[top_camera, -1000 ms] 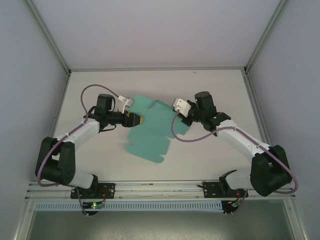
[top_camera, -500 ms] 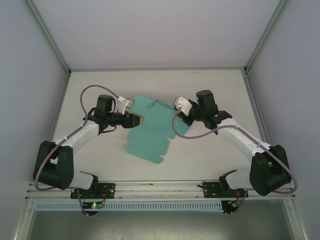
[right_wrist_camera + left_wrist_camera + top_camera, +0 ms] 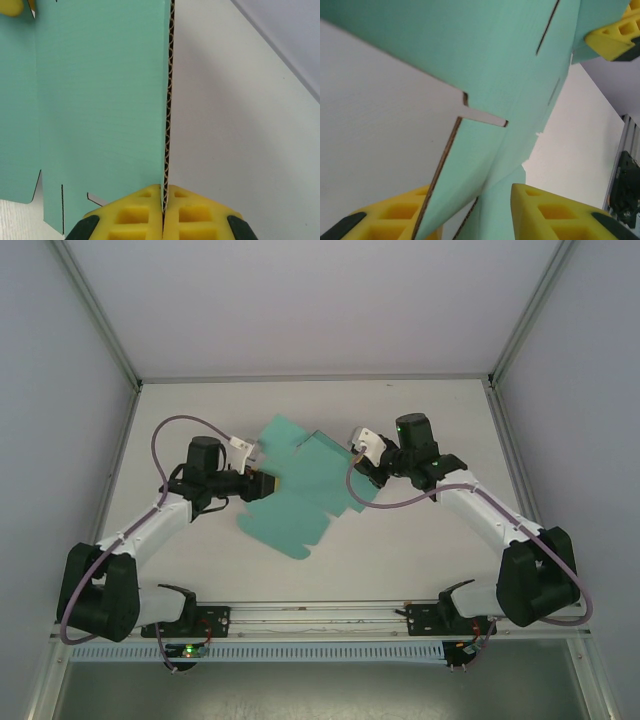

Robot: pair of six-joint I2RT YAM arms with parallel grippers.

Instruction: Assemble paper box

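Note:
The paper box [image 3: 300, 502] is a flat teal card sheet with flaps and slits, lying mid-table with its far-right part lifted. My right gripper [image 3: 360, 466] is shut on its right edge; in the right wrist view the corrugated edge [image 3: 168, 100] runs straight into the closed yellow fingers [image 3: 164, 192]. My left gripper [image 3: 268, 483] is at the sheet's left edge. In the left wrist view its yellow fingers [image 3: 475, 202] stand apart, with a bent flap of the card [image 3: 510, 60] between them. The right gripper's yellow fingertip [image 3: 610, 37] shows at the far side of the sheet.
The white table [image 3: 430, 540] is walled on the left, right and far sides. A metal rail [image 3: 320, 612] carrying both arm bases runs along the near edge. A purple cable [image 3: 385, 502] loops beside the right arm, near the sheet.
The sheet has swung, its near corner going left and its far part rising. The left arm has drawn left and its jaws have narrowed. The right gripper has stayed nearly in place.

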